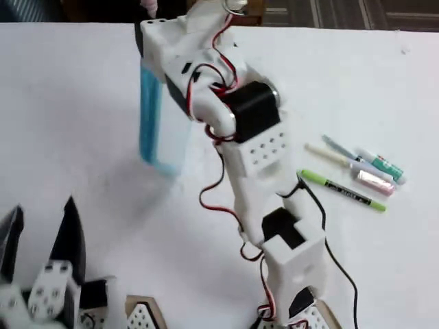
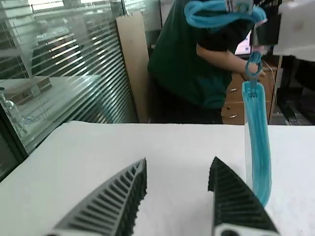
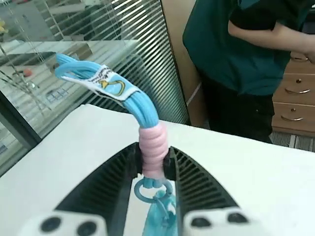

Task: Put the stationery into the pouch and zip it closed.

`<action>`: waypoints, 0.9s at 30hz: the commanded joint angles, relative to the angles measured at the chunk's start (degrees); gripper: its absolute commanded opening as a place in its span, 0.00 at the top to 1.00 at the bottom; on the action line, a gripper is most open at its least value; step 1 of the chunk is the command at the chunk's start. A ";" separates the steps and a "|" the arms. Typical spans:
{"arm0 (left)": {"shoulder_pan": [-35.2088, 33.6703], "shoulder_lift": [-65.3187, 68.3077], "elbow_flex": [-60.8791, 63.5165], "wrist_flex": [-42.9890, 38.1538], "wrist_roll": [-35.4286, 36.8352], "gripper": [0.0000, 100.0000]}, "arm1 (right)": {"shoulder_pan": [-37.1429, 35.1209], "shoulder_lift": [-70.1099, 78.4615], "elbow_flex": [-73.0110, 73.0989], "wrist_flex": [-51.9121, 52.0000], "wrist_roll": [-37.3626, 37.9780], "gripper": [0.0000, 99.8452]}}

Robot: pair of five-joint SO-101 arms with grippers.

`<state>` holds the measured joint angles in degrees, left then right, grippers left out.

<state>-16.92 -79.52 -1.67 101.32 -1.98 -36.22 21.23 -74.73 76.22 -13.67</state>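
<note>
Right claw [image 3: 152, 150] pinches the pouch's pink coil [image 3: 151, 140]. Pouch [image 1: 151, 116] hangs at 11 o'clock, limp and light (probably swings). Pens [image 1: 353, 175] at 3 o'clock look thin and slippery, so grip mid-barrel. Left claw [image 2: 178, 164] spread, at 7 o'clock.

No text is legible. A white tag [image 3: 112, 86] on the blue strap [image 3: 142, 105] carries a yellow-and-blue mark, unreadable. The green pen [image 1: 341, 189] bears dark print along its barrel, too small to read.
</note>
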 commanded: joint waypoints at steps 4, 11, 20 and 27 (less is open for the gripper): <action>0.48 0.22 10.11 -5.01 0.00 0.77 | -0.48 0.13 -0.62 -0.04 -0.44 0.98; 9.45 0.31 24.88 -15.65 0.62 0.77 | -1.36 -0.04 -0.70 -0.31 -0.53 0.98; 17.27 0.48 43.96 -30.51 10.37 0.76 | -4.70 -1.10 -3.16 -0.13 -0.53 0.98; 10.07 0.22 45.80 -34.11 0.62 0.88 | -3.74 -3.30 -5.71 0.84 -0.09 0.98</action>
<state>-3.65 -78.73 44.57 68.62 1.54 -40.79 21.76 -78.33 76.31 -13.67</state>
